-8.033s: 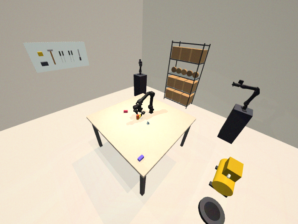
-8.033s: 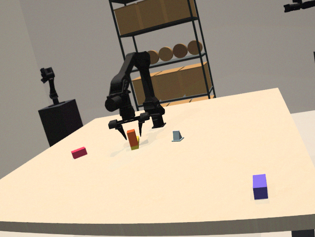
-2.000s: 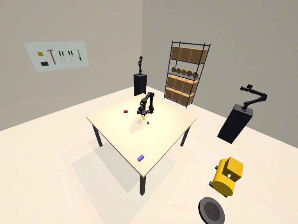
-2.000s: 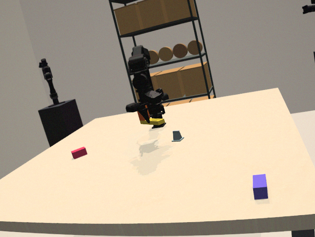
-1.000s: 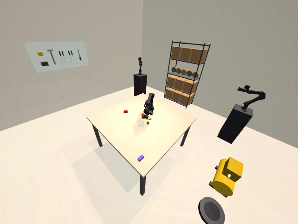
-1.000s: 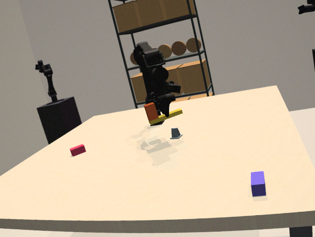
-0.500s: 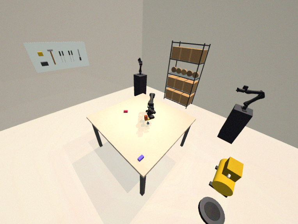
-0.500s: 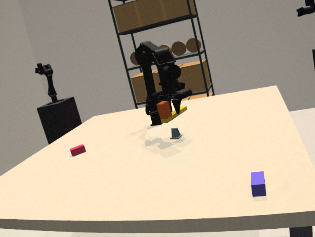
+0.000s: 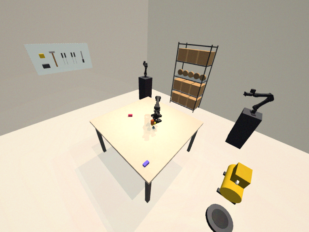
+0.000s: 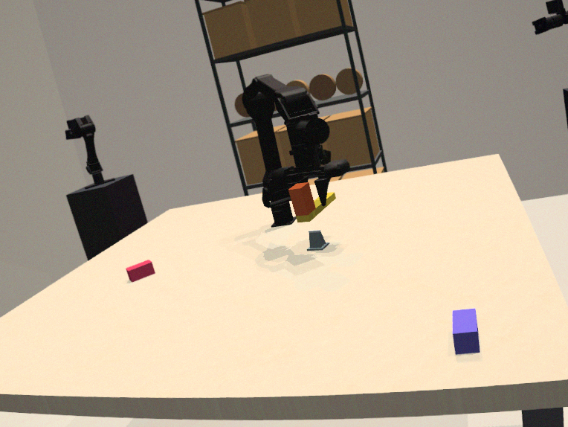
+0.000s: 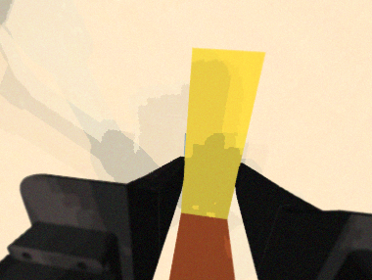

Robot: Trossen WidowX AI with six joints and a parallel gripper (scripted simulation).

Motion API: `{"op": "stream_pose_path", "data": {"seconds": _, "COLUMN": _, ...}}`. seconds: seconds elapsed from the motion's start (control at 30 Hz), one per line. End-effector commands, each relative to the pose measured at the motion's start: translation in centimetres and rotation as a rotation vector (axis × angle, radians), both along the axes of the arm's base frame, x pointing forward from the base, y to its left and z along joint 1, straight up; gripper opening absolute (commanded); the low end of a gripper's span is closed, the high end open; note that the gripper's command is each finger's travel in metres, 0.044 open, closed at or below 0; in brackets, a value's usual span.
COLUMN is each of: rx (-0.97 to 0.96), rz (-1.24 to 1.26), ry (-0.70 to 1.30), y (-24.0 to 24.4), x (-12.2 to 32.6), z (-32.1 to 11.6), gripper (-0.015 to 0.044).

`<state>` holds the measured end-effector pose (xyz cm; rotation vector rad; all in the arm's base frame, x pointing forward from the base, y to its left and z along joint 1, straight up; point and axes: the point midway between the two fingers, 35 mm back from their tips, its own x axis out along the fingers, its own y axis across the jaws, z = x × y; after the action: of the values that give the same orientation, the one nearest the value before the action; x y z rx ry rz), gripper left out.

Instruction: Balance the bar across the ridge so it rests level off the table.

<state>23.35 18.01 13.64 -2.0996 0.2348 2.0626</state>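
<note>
The yellow bar [image 9: 154,123] [image 10: 328,198] [image 11: 220,98] carries an orange block [image 9: 152,121] [image 10: 302,198] [image 11: 203,250] upright on one end. My gripper [image 10: 320,203] [image 11: 209,165] is shut on the bar between the block and the free end, and holds it in the air. The small grey-blue ridge [image 9: 153,127] [image 10: 317,239] stands on the table [image 9: 119,124] [image 10: 229,344]. In the exterior view the bar hangs above it with a gap between. In the wrist view the ridge is nearly all hidden behind the bar; only a thin bluish sliver shows at the bar's left edge.
A red block [image 9: 130,115] [image 10: 140,271] lies on the table to the left in the top and exterior views. A purple block [image 9: 146,163] [image 10: 465,331] lies near the front corner. The arm's shadow falls around the ridge. Shelving and two other arms on pedestals stand beyond the table.
</note>
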Motion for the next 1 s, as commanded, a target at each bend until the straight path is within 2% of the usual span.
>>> {"op": "stream_pose_path", "data": {"seconds": 0.0, "rx": -0.001, "rz": 0.01, "ry": -0.004, "y": -0.1, "x": -0.1, "z": -0.6, "gripper": 0.0}}
{"op": "stream_pose_path", "data": {"seconds": 0.6, "rx": -0.002, "rz": 0.014, "ry": -0.004, "y": -0.5, "x": -0.2, "z": -3.4, "gripper": 0.0}}
{"op": "stream_pose_path", "data": {"seconds": 0.97, "rx": -0.002, "rz": 0.014, "ry": -0.004, "y": -0.5, "x": -0.2, "z": -3.3, "gripper": 0.0}}
